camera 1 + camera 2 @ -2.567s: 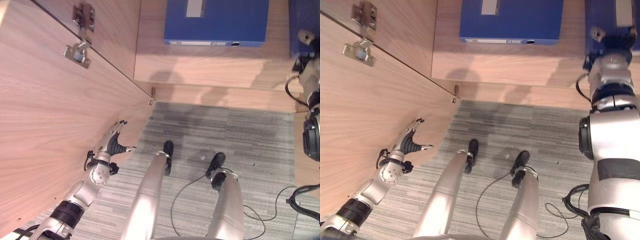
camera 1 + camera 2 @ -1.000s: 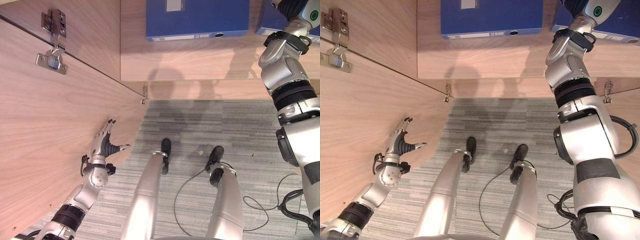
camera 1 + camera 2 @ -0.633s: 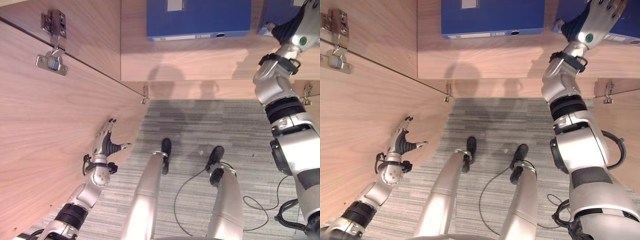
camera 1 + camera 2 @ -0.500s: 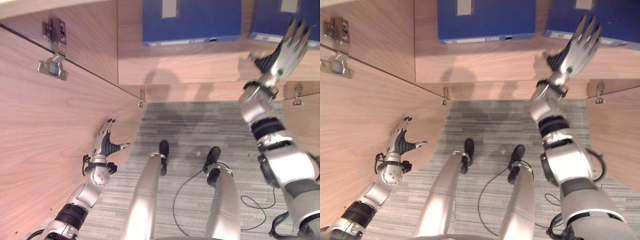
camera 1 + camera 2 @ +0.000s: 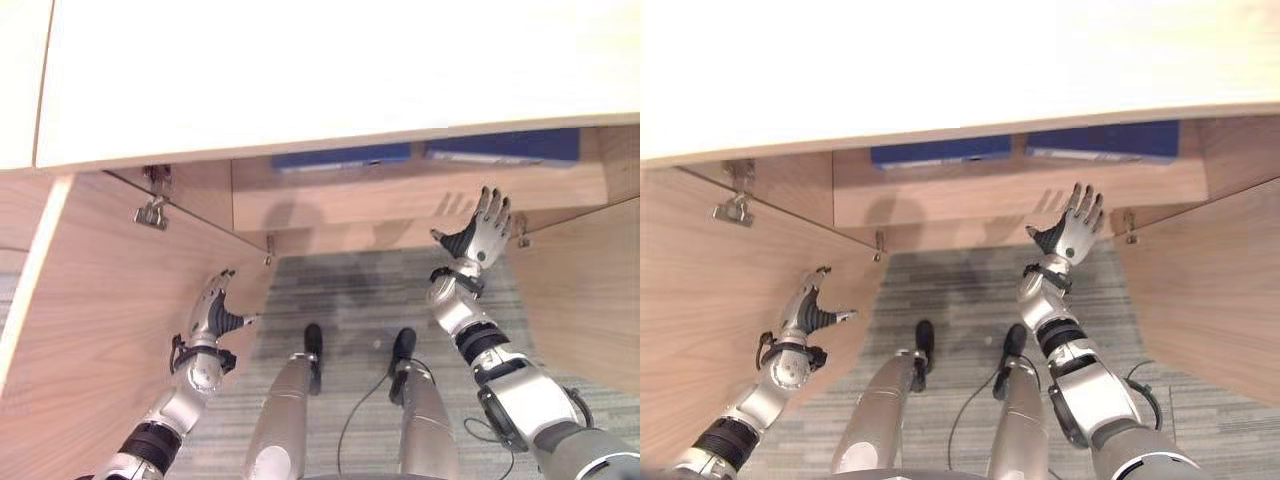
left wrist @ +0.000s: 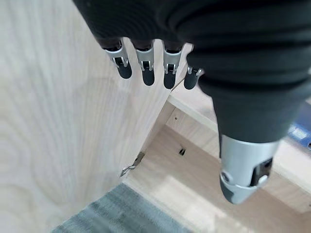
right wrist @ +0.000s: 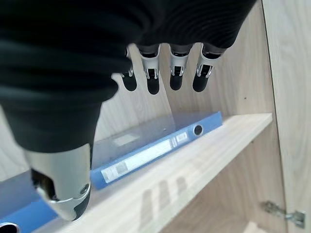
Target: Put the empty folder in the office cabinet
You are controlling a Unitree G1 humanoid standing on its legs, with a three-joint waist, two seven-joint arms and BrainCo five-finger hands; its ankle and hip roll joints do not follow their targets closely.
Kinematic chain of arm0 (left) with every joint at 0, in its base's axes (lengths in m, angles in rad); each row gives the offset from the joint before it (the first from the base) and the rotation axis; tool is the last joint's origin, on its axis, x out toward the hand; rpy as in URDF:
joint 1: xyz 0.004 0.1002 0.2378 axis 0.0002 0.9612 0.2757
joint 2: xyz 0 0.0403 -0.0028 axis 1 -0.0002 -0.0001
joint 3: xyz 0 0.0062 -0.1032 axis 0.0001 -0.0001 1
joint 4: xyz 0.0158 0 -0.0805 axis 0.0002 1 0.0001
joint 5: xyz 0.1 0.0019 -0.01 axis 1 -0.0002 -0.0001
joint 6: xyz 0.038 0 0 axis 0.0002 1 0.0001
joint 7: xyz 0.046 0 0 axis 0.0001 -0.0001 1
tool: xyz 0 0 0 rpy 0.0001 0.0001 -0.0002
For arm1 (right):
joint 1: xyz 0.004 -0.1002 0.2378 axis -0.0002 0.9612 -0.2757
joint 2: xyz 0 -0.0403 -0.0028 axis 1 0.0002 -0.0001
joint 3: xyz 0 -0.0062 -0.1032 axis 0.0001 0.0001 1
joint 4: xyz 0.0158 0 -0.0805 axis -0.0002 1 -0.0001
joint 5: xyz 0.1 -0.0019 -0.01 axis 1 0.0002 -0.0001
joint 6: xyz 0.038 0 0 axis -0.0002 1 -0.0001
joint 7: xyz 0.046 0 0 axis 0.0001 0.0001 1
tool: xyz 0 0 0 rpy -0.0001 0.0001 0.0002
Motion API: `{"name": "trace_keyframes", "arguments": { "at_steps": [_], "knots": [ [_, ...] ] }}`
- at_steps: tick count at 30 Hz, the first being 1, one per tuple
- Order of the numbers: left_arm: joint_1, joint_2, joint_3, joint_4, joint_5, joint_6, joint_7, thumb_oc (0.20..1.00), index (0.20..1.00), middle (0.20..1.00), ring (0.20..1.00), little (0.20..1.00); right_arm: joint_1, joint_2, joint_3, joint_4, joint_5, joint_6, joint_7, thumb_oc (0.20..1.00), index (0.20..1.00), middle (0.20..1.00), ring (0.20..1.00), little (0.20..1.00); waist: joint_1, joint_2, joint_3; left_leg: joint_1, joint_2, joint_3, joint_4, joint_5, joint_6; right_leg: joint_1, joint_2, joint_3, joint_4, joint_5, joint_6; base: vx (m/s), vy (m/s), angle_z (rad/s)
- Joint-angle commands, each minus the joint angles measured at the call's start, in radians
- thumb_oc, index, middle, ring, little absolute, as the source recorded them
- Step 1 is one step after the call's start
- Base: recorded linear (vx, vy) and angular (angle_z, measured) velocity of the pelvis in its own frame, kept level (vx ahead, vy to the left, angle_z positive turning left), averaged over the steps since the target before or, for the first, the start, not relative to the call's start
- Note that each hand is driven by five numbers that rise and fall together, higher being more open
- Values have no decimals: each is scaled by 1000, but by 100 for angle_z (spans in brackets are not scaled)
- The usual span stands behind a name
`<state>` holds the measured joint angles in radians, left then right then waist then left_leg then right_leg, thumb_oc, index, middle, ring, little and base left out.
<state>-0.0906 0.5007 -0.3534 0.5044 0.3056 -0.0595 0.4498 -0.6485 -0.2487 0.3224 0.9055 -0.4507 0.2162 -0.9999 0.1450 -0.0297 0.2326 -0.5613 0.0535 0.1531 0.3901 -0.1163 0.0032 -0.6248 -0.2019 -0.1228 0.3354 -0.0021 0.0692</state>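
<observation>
Cabinet [image 5: 400,205] w/ 2 blue folders [image 5: 940,152] flat on shelf, both robot hands [image 5: 1072,232] spread wide, holding nothing

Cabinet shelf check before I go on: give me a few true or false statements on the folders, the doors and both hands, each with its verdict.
1. Two blue folders lie flat on the cabinet shelf. True; the second folder lies to the robot's right of the first.
2. The right hand is shut on a folder. False: its fingers are straight and hold nothing, in front of the shelf.
3. The left hand is beside the left cabinet door, open. True.
4. Both cabinet doors are closed. False: the left door and the right door both stand open.
5. A folder lies on the carpet. False: both folders are on the shelf.
</observation>
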Motion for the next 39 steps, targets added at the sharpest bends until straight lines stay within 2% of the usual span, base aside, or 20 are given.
{"name": "trace_keyframes", "arguments": {
  "at_steps": [1,2,3,4,6,7,9,10,13,17,22,23,24,26,28,29,30,34,35,39],
  "knots": [
    [47,-20,-18,42,44,3,22,1000,1000,1000,1000,1000,4,24,52,69,4,-59,16,1000,1000,1000,1000,1000,-5,9,-34,56,-31,-107,-114,-31,24,145,-10,-84,-138,-26,29,116,-37,-5],
    [49,-53,-25,130,43,15,25,1000,1000,1000,1000,1000,35,46,70,120,15,-75,42,1000,1000,1000,1000,1000,-11,5,-47,124,-29,-107,-169,-11,16,211,4,-93,-180,-23,32,67,-23,-8],
    [49,-55,-26,134,44,13,27,1000,1000,1000,1000,1000,36,45,71,122,15,-76,42,1000,1000,1000,1000,1000,-12,6,-43,132,-29,-108,-176,-8,16,219,4,-95,-184,-22,32,3,-37,-6],
    [46,-70,-30,160,37,17,29,1000,1000,1000,1000,1000,48,58,78,150,31,-88,50,1000,1000,1000,1000,1000,-19,2,-41,153,-30,-96,-203,29,14,244,5,-114,-213,1,26,-36,-35,1],
    [42,-91,-35,218,33,23,33,1000,1000,1000,1000,1000,61,73,80,187,53,-102,69,1000,1000,1000,1000,1000,-23,0,-50,182,-24,-98,-233,46,9,269,12,-121,-232,3,27,1,-33,12],
    [40,-110,-35,281,27,34,39,1000,1000,1000,1000,1000,75,86,82,221,69,-109,83,1000,1000,1000,1000,1000,-26,-2,-58,205,-16,-94,-256,60,4,290,20,-124,-245,2,28,76,-48,14],
    [6,-206,-41,550,6,66,55,1000,1000,1000,1000,1000,128,130,65,354,193,-158,155,1000,1000,1000,1000,1000,-43,-7,-101,322,1,-84,-380,116,-20,389,63,-136,-324,3,27,132,-75,5],
    [5,-207,-42,553,6,64,57,1000,1000,1000,1000,1000,128,129,65,354,193,-158,155,1000,1000,1000,1000,1000,-43,-6,-99,326,1,-84,-384,118,-20,392,64,-137,-326,4,27,90,-61,-1],
    [-9,-258,-25,718,-4,95,60,1000,1000,1000,1000,1000,183,140,49,394,276,-197,204,1000,1000,1000,1000,1000,-59,-9,-138,390,20,-74,-464,159,-38,449,99,-144,-377,-1,25,58,-73,-6],
    [-3,-286,49,858,-46,133,39,1000,1000,1000,1000,1000,292,130,-31,435,437,-249,302,1000,1000,1000,1000,1000,-85,-21,-198,437,49,-70,-477,165,-65,527,143,-156,-419,-28,14,43,-111,8],
    [19,-296,101,873,-88,138,21,1000,1000,1000,1000,1000,368,95,-103,437,591,-275,393,1000,1000,1000,1000,1000,-84,-31,-215,492,55,-81,-469,153,-58,581,158,-143,-420,-39,8,-1,-37,7],
    [26,-309,116,863,-125,121,9,1000,1000,1000,1000,1000,381,86,-115,438,643,-278,446,1000,1000,1000,1000,1000,-61,-47,-188,478,22,-144,-333,69,-36,590,144,-111,-415,-27,5,-100,9,-6],
    [25,-309,116,863,-125,121,9,1000,1000,1000,1000,1000,380,86,-115,438,643,-278,447,1000,1000,1000,1000,1000,-62,-48,-189,473,21,-145,-330,69,-35,587,143,-112,-415,-26,6,-159,40,-39],
    [29,-324,114,853,-170,111,4,1000,1000,1000,1000,1000,394,82,-149,449,712,-277,484,1000,1000,1000,1000,1000,-43,-51,-165,474,-36,-255,-245,12,-18,592,142,-72,-415,-10,6,-122,76,-66],
    [29,-341,95,848,-190,112,-2,1000,1000,1000,1000,1000,410,84,-202,459,811,-288,514,1000,1000,1000,1000,1000,-45,-43,-177,503,-73,-331,-271,-11,-4,593,158,-28,-423,0,10,-58,94,-45],
    [29,-341,95,848,-190,112,-2,1000,1000,1000,1000,1000,410,84,-202,459,811,-288,514,1000,1000,1000,1000,1000,-45,-43,-178,502,-73,-332,-271,-10,-4,592,157,-28,-423,0,10,-70,190,-90],
    [24,-354,73,836,-188,119,-3,1000,1000,1000,1000,1000,424,83,-256,452,901,-309,515,1000,1000,1000,1000,1000,-65,-23,-197,545,-75,-343,-341,-8,2,584,170,-4,-422,10,14,-110,236,-92],
    [3,-358,37,814,-156,125,-4,1000,1000,1000,1000,1000,443,84,-370,428,1089,-383,495,1000,1000,1000,1000,1000,-117,0,-212,588,-104,-316,-433,20,8,536,153,35,-406,57,42,-150,287,-64],
    [3,-358,37,814,-155,125,-4,1000,1000,1000,1000,1000,443,84,-370,428,1089,-383,495,1000,1000,1000,1000,1000,-115,0,-212,589,-104,-314,-436,21,9,535,153,36,-405,57,43,-149,232,-52],
    [9,-357,55,830,-138,130,-5,1000,1000,1000,1000,1000,468,82,-428,401,1106,-399,464,1000,1000,1000,1000,1000,-156,26,-189,600,-143,-273,-477,50,32,452,127,84,-380,98,74,-199,270,-69]
  ]
}}
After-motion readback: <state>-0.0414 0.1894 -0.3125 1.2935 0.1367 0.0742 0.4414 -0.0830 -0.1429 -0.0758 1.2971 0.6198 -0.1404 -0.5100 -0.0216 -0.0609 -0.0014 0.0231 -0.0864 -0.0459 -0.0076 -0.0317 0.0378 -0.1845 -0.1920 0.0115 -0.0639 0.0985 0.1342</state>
